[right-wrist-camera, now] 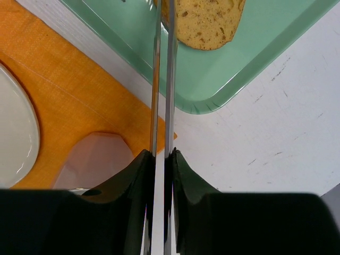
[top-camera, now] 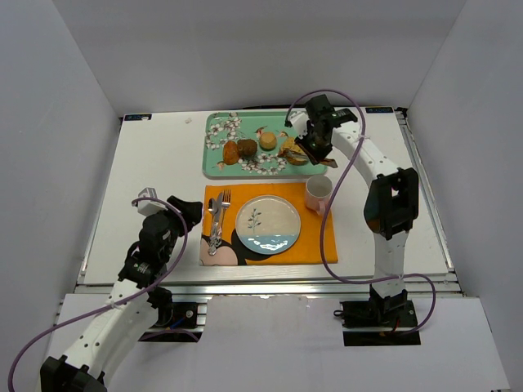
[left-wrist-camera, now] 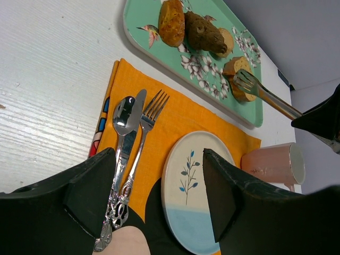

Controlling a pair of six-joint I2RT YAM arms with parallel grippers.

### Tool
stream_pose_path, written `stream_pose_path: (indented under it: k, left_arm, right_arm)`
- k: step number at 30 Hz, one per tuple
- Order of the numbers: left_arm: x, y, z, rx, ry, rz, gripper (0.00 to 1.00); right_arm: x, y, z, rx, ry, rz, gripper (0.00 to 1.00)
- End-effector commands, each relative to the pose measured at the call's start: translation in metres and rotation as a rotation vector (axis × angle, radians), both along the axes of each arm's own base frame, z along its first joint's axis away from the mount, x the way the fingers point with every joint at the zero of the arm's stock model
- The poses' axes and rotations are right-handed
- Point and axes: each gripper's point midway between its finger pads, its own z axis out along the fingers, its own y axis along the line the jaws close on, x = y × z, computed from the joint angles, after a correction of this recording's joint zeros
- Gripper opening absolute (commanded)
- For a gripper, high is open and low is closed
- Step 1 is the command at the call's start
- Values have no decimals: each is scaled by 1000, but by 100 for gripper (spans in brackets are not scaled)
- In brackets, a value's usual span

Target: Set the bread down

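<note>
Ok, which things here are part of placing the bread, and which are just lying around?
In the job: bread, tongs, right claw, probably the plate.
Lying about: mug, fork, knife, spoon, brown rolls, bun.

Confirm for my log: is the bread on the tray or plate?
On the tray: bread sits at its right end; the plate is bare.

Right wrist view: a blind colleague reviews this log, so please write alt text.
The right gripper, shut on tongs, reaches them to the bread on a green tray. Left of the tongs are an orange placemat, a pink cup and a plate edge.
</note>
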Motion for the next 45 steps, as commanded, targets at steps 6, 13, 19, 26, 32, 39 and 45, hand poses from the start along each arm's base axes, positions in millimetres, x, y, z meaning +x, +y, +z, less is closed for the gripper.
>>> stream_pose_path:
  k: [6,13,19,26,32,39,45]
  left_arm:
    - [5,-1,17,-6,-26,1,76]
    - [6,1,28,-1,-36,15,76]
    - [3,8,39,18,-44,39,76]
    - [1,15,49,44,-43,65,76]
    - [-2,18,53,44,-44,71,76]
    - [-8,22,55,35,-48,89,76]
    - [-11,25,56,34,-52,97,76]
  right_arm:
    - [4,18,69,195,-109,52,0]
    - [-36,34,92,332,-132,195,0]
    - [-117,42,104,428,-110,450,0]
    - [-192,32,50,373,-47,584,0]
    - [-217,23,26,350,-1,613,0]
    - [-223,23,15,342,34,624,28]
    - [-230,24,14,354,52,646,43]
